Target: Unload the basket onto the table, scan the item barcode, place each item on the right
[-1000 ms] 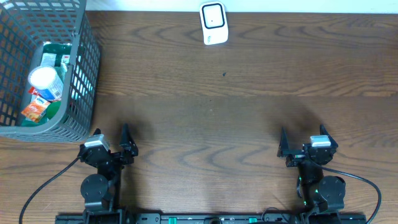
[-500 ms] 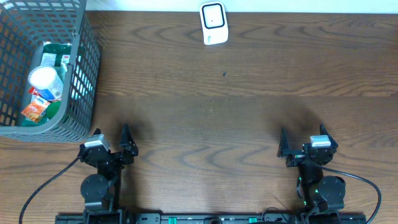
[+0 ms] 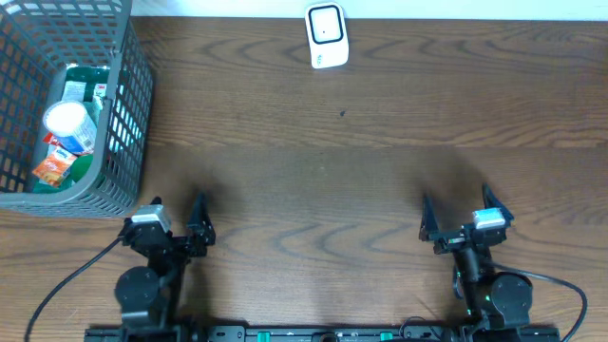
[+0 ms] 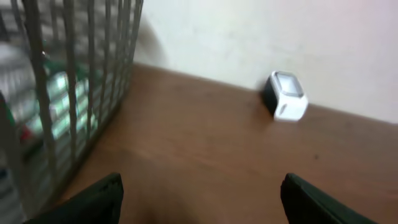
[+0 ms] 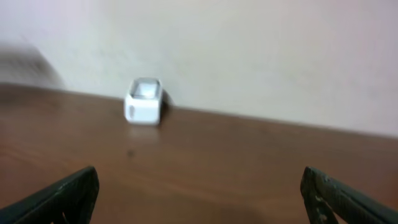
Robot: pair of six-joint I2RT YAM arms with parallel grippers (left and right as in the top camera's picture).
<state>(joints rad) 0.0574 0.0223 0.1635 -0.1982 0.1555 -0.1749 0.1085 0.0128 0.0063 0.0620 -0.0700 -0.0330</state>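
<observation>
We are sitting at the very start of the job: nothing is picked up yet, and both arms are rising above the table at its near edge. The left gripper is holding its jaws well apart with nothing between them, and the right gripper is doing the same, spread wide over bare wood.

The items we are meant to scan are lying in the grey wire basket, which is standing ahead of the left gripper and off to its left. Inside it we are seeing a white-lidded tub, a green packet and a small orange packet; we cannot make out any barcode from here. The scanner is standing far ahead at the back edge, to the right of the left gripper and to the left of the right gripper, well apart from both.

We are judging that the next move belongs to the left arm, since the basket is on its side: lifting clear of the tall basket wall, coming down from above onto one item, and closing on it. After that we are expecting to carry it across towards the scanner and turn the barcode to its window.
</observation>
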